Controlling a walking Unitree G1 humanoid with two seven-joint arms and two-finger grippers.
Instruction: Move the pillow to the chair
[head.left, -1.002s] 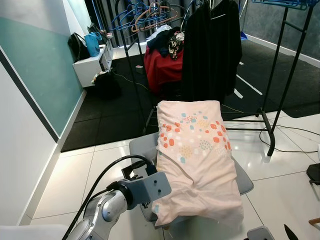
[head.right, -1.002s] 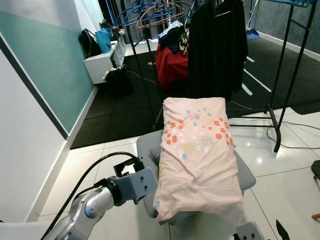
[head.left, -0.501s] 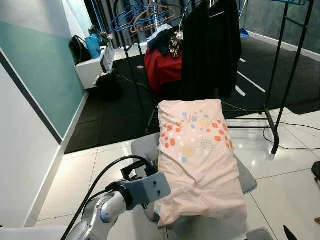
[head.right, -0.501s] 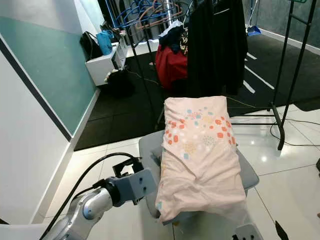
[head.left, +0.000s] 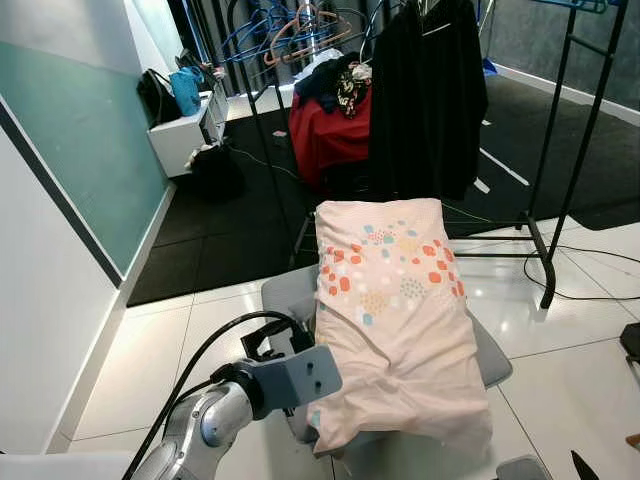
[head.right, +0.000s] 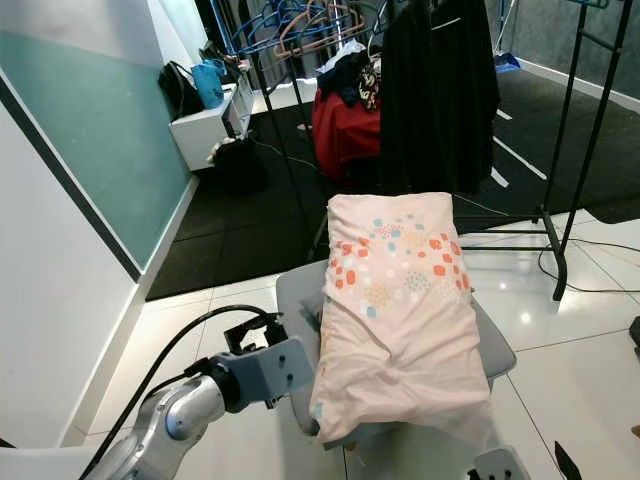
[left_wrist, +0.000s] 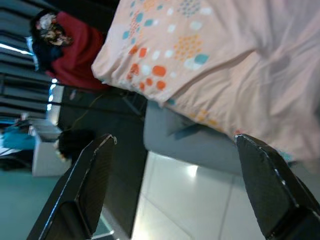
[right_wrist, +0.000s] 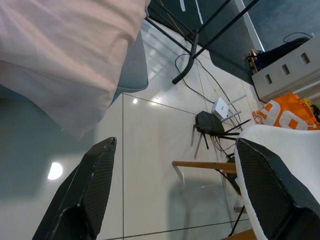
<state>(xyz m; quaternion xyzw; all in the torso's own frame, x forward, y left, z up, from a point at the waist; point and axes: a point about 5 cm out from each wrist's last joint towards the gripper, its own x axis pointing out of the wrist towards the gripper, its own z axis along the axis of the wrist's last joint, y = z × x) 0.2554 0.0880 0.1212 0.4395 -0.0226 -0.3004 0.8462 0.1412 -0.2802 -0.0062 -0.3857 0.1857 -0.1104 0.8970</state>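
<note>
- The pink pillow, printed with orange, teal and white dots, lies lengthwise on the grey chair; its near end droops over the seat's front edge.
- Just behind the chair stands a black clothes rack hung with dark garments, and beside them a red garment under a heap of other clothes.
- Blue and brown hangers dangle from a rail further back.
- By the teal wall a low white bench carries a black bag and a teal bag; another dark bag sits on the floor before it.
- The chair stands on glossy white tiles; beyond them the floor turns to black matting.
- A black cable trails across the tiles near the rack's foot.
- The left gripper hovers low beside the chair's left front corner, fingers spread wide apart and gripping nothing; its silver arm and a looping black cable show in the head views.
- The right gripper hangs low past the pillow's near right corner, fingers likewise spread and empty.
- The right wrist view adds a white device with antennas, a dark object next to it, and something orange and white.
</note>
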